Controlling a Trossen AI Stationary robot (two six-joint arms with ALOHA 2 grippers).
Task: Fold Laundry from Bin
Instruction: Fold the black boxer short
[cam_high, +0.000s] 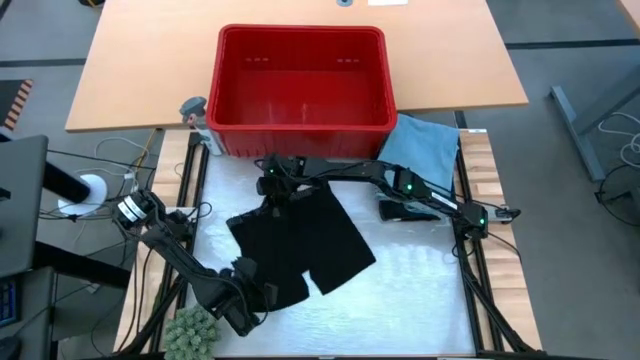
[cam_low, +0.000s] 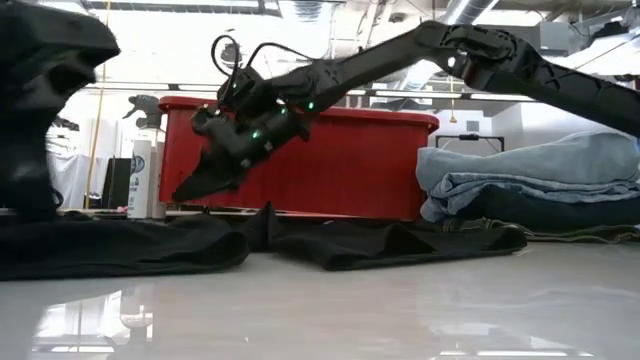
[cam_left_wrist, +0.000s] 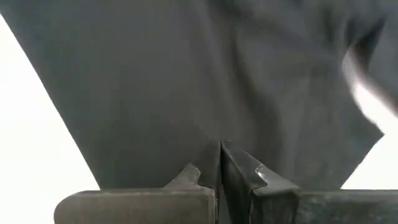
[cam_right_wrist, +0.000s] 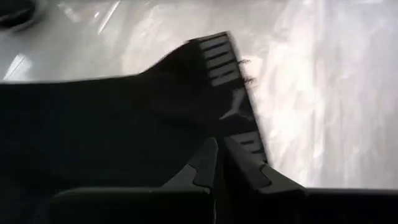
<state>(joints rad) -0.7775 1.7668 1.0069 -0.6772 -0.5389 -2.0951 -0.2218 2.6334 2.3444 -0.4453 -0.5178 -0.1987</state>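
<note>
The left gripper pinches the near corner of the black shorts on the table. The right gripper, jaws nearly closed, hovers over the waistband at the far edge, beside the red bin.

Black garment spread on the white table
The black garment lies mid-table; the right gripper is over its far edge, the left gripper at its near-left corner.

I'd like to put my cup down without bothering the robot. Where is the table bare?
The white top is bare between the black garment and the table's right edge, up to the near edge. It's crowded around the garment, where the left gripper and right gripper work, and by the red bin and the folded blue pile.
</note>
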